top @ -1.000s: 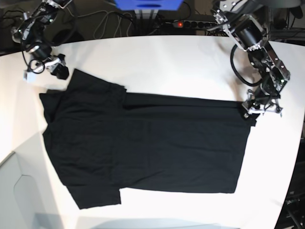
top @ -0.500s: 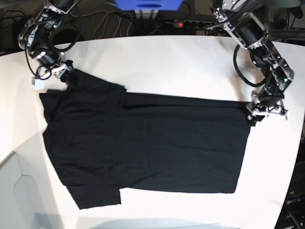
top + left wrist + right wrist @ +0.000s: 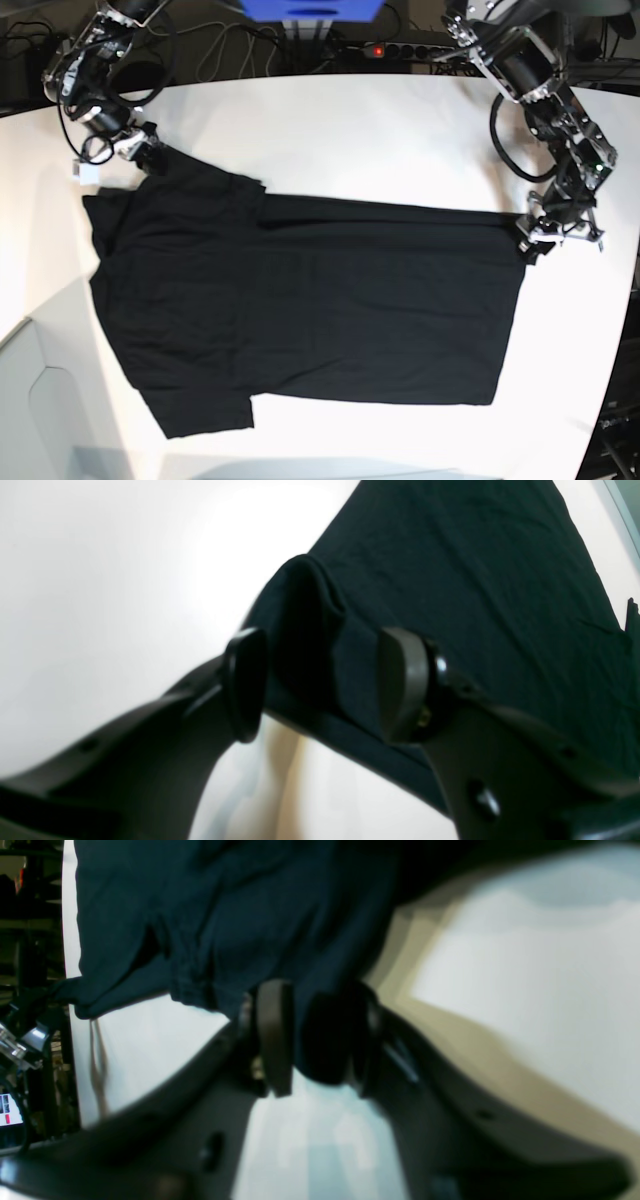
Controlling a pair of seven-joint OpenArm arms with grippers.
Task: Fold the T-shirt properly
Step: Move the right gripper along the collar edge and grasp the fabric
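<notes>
Black cloth fills most of the white table (image 3: 350,130): the T-shirt (image 3: 300,310) lies flat, sleeves toward the base view's left, hem toward its right. I am setting both grippers on its far edge, ready to lift and fold.

My left gripper (image 3: 320,685) sits at the hem's far corner, at the base view's right. Its jaws stand apart with a raised hump of fabric between them, not yet pinched. I would close firmly on that hump before lifting, so the corner does not slip out.

My right gripper (image 3: 315,1040) is at the far sleeve corner, at the base view's upper left. Its pads are drawn close with dark cloth between them. It looks clenched on the T-shirt, though the view is blurred and I cannot be sure the grip is complete.

To fold cleanly, I judge my right gripper should fold the far sleeve inward alone, while my left stays at the hem corner.

No containers are visible anywhere.
</notes>
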